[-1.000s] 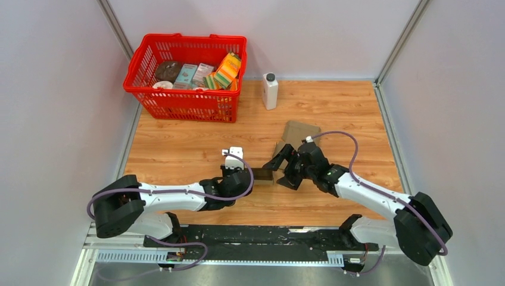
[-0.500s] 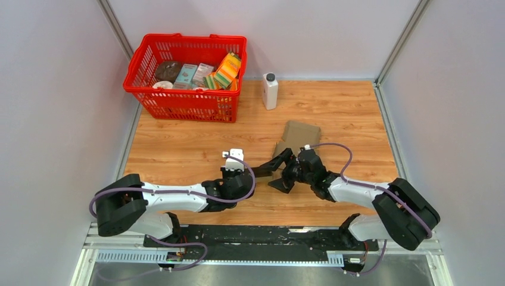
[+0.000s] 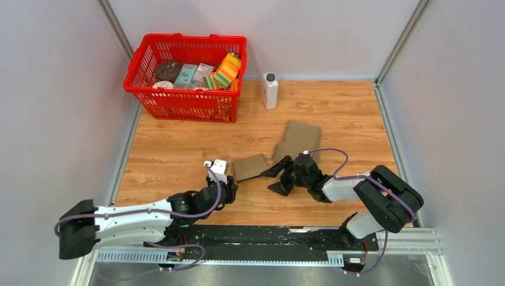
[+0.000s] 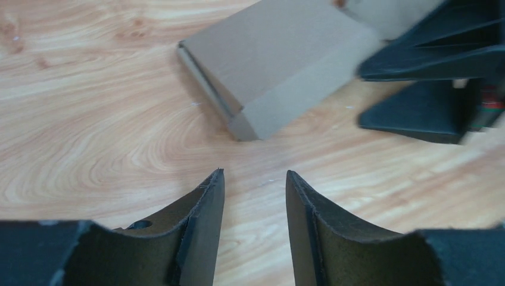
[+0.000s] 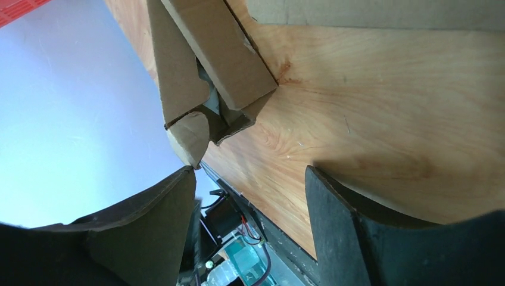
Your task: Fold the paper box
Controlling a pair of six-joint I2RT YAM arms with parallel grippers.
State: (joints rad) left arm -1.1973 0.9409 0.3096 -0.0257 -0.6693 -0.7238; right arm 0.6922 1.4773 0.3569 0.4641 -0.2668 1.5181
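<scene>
The paper box [image 3: 250, 167] is a small brown cardboard box lying flat on the wooden table between my two grippers, held by neither. In the left wrist view the paper box [image 4: 280, 83] lies ahead of my left gripper [image 4: 253, 179], which is open with only bare wood between its fingers. My left gripper [image 3: 231, 183] sits just near-left of the box. My right gripper [image 3: 269, 180] is open at the box's right end. In the right wrist view the paper box [image 5: 220, 47] shows loose flaps at its open end, just beyond my right gripper [image 5: 250, 173].
A second flat piece of cardboard [image 3: 298, 138] lies behind the right gripper. A red basket [image 3: 138, 83] with packets stands at the back left, with a white bottle [image 3: 270, 90] to its right. Grey walls enclose the table.
My left gripper has opened, let go of the box and pulled back toward the near left. The box now lies on the table. My right gripper has narrowed slightly beside it.
</scene>
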